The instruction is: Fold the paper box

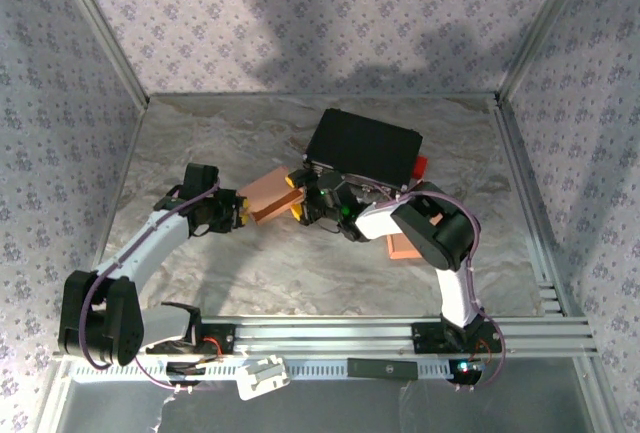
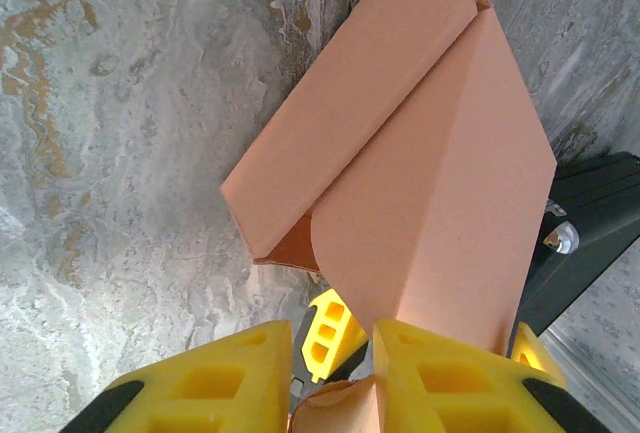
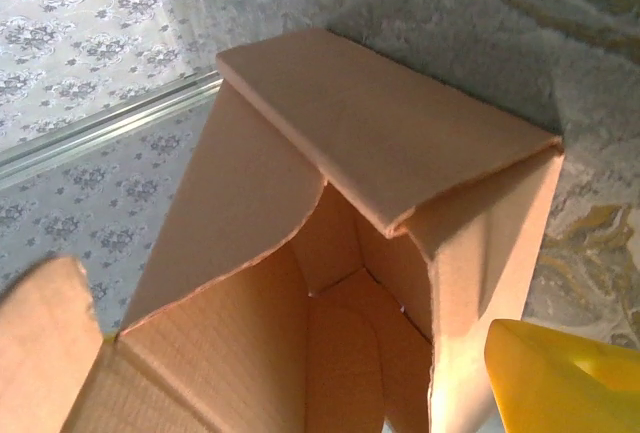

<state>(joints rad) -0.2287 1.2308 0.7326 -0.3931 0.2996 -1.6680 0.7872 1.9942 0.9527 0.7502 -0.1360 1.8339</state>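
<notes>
You've got two arms, the left arm (image 1: 150,238) and the right arm (image 1: 445,243), with one pincer apiece: left pincer (image 1: 243,211), right pincer (image 1: 300,199). On the tabletop (image 1: 250,143) count one paper box (image 1: 272,193), one black case (image 1: 365,145) and one loose cardboard piece (image 1: 402,247).

Black case (image 1: 365,143) on marbled tabletop (image 1: 230,143), red piece (image 1: 421,165) beside it, floral walls (image 1: 300,13)

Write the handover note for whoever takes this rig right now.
Left end effector: shut on the edge of the paper box, holding it between the arms.
Right end effector: open at the box's open end, one finger outside its wall.
Done: the box body is formed, one end flap folded over.
Left: the open end's flaps need folding in and closing.
</notes>
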